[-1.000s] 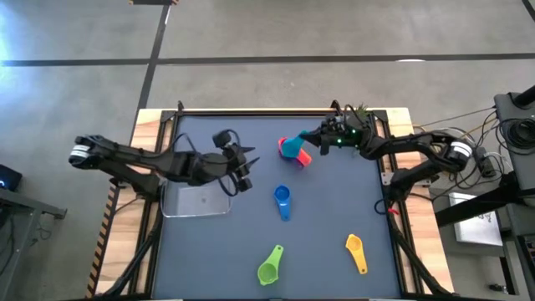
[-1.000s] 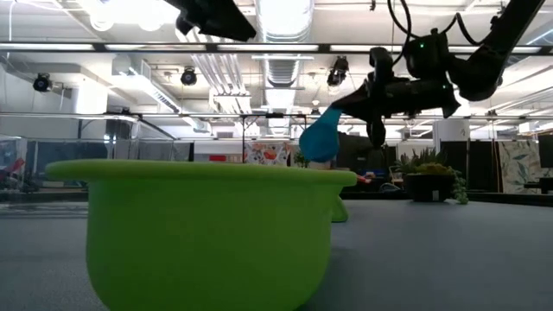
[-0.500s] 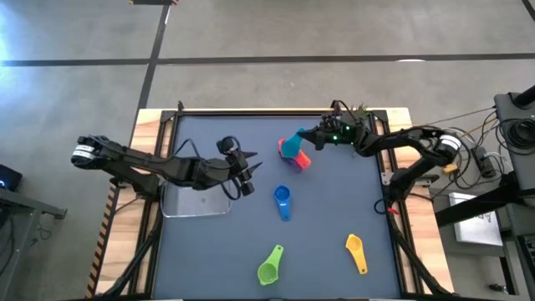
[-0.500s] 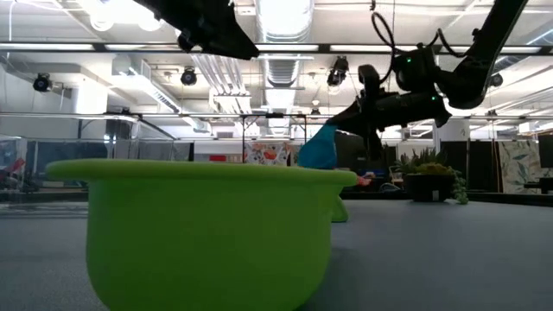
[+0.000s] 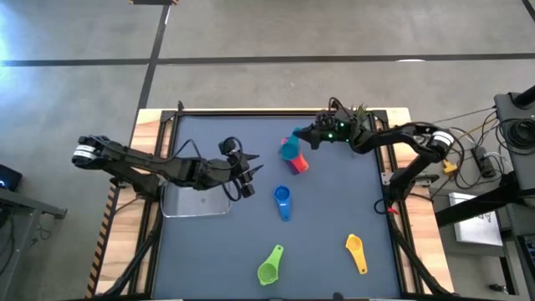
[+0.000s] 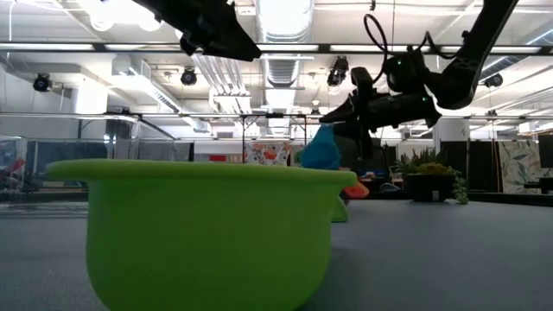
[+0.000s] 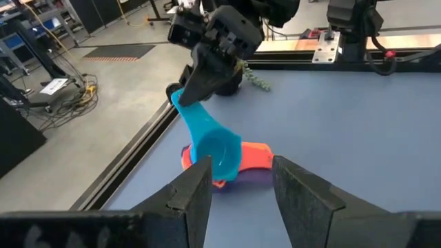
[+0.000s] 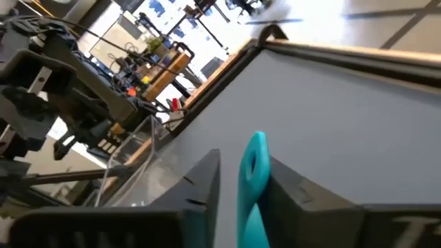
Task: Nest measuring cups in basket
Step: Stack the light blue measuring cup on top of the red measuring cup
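Observation:
A teal measuring cup sits tilted in a stack of red, orange and purple cups at the table's far middle. Its handle slants up into my right gripper, whose open fingers stand on either side of it. My left gripper hovers open with nothing between its fingers, over the table by the right edge of the clear basket, pointing at the stack. The blue cup, the lime green cup and the yellow cup lie apart on the mat, bowls open upward. My right gripper has the free end of the teal cup's handle between its two fingers, coming level from the table's right and lying across the handle. A gap shows beside one finger; whether the other finger touches, I cannot tell. The cup's bowl rests in the stack.
A small potted plant stands at the far right corner behind my right gripper. The lime green cup fills the low view's foreground. Bare mat lies between the stack and the basket. A wooden frame borders the mat.
My right gripper has gone toward the table's left edge and a little down with the teal cup, whose bowl has sunk onto the red and orange stack. My left gripper has sunk a little.

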Robot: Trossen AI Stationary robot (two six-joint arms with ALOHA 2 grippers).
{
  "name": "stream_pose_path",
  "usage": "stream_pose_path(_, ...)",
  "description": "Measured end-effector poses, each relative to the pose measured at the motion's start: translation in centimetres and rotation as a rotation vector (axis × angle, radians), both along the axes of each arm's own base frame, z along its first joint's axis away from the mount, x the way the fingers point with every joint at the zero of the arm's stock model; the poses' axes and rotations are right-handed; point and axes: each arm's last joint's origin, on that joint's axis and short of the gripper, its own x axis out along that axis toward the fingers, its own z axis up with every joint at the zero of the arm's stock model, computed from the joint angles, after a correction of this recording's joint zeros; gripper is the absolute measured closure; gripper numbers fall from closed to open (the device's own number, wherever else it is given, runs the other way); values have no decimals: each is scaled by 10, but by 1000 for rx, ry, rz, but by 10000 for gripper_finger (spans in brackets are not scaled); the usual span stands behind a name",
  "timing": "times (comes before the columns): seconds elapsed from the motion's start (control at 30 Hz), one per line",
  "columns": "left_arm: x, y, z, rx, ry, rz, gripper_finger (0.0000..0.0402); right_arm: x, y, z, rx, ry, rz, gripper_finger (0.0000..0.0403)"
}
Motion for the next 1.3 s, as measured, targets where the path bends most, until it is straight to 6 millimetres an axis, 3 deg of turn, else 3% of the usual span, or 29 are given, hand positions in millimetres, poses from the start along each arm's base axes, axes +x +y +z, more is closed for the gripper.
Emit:
stream_pose_path(0.23, 0, 0, 0, -9, -2, -2, 267, -13, -3, 14, -71, 29, -24, 231)
stream_pose_path(0.43, 0, 0, 0, -9, -1, -2, 267, -24, -2, 22, -113, 76, -44, 189)
stream_pose_path(1.03, 0, 0, -1, -11, -2, -1, 267, -45, 14, 26, -396, 338, 40, 174)
stream_pose_path(1.3, 0, 0, -1, -11, 0, -1, 267, -53, 21, 21, -347, 430, 75, 174)
